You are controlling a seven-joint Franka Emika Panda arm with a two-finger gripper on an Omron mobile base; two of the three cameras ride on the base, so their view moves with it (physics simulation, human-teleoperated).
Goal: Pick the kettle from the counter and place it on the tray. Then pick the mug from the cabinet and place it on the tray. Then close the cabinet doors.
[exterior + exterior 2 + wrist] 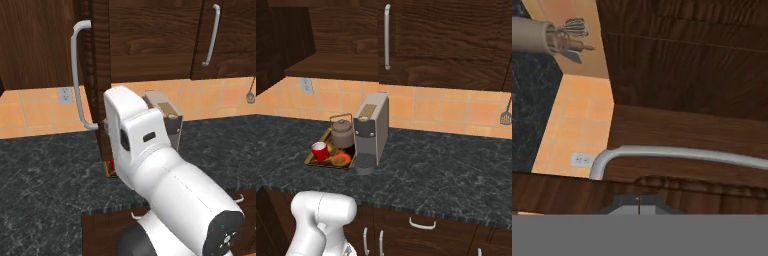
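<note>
Right base view: the tray point(315, 161) lies on the counter point(446, 170), touching the left side of the coffee machine point(372, 131). The kettle point(342, 132) stands upright on the tray's rear half, just beside the coffee machine. The mug point(319, 151) rests on the tray's front left part, upright, with its white inside facing up. It is near the kettle but apart from it. An orange patterned patch of the tray surface shows between the mug and the coffee machine. Above the coffee machine hangs the cabinet point(336, 65), with one vertical bar handle point(387, 36) on its front. A spatula point(506, 116) hangs on the tiled wall well to the right of the coffee machine.

Left base view: a cabinet door point(96, 75) stands edge-on, to the left of the coffee machine point(167, 120), with its bar handle point(77, 75) projecting leftward. The arm covers most of the coffee machine and the tray area.

Hand view: the gripper point(638, 204) sits at the lower edge, its fingertips pressed together with no gap and nothing between them. The bar handle point(677, 153) runs across directly above the fingertips, with wood-grain door panel behind it. Whether the tips touch the door cannot be determined.
</note>
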